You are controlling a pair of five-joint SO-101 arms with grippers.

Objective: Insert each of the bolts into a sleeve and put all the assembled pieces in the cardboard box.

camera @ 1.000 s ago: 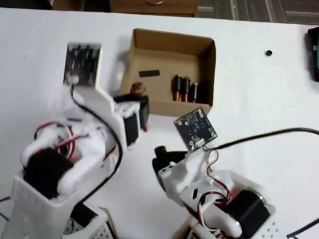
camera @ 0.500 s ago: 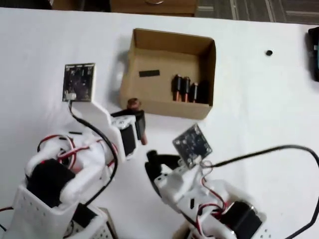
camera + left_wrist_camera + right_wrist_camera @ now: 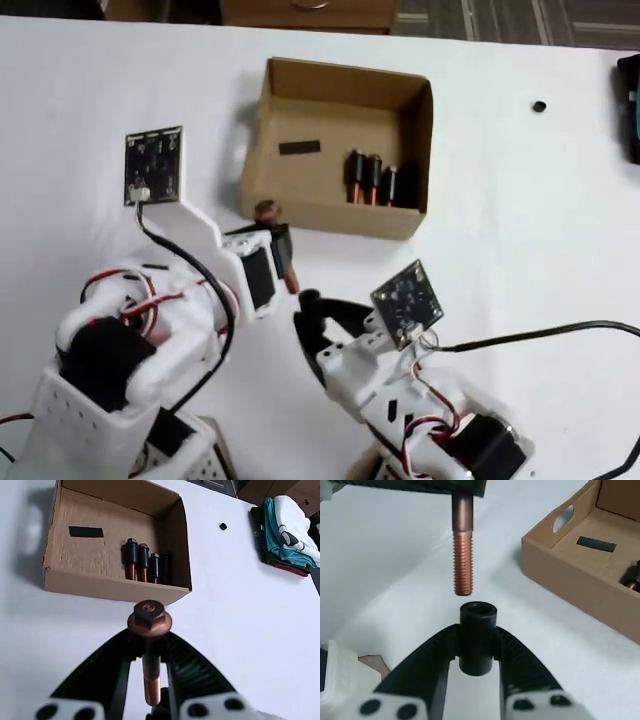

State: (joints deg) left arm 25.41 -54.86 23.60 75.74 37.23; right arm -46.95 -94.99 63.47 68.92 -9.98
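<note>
**Bolt held over sleeve, beside the box.** The left jaws are clenched on a copper-coloured bolt (image 3: 150, 670), gripped along its shank, with the hexagonal head standing clear of the jaw tips. The bolt is held above the tabletop (image 3: 520, 220), just in front of the cardboard box (image 3: 330, 215) and near its front wall. The right jaws are closed on a black sleeve (image 3: 477, 637), which is held upright with its bore open upward. In the right wrist view the threaded end of the bolt is seen pointing down just above the mouth of the sleeve and slightly to one side of it. Bolt and sleeve are apart. Inside the cardboard box a row of assembled pieces (image 3: 372, 178) is laid near one side wall, and a black strip (image 3: 299, 147) lies on the box floor. A small black object (image 3: 539, 105) lies on the tabletop well apart from the box, and folded clothes (image 3: 285, 530) are seen farther off.
</note>
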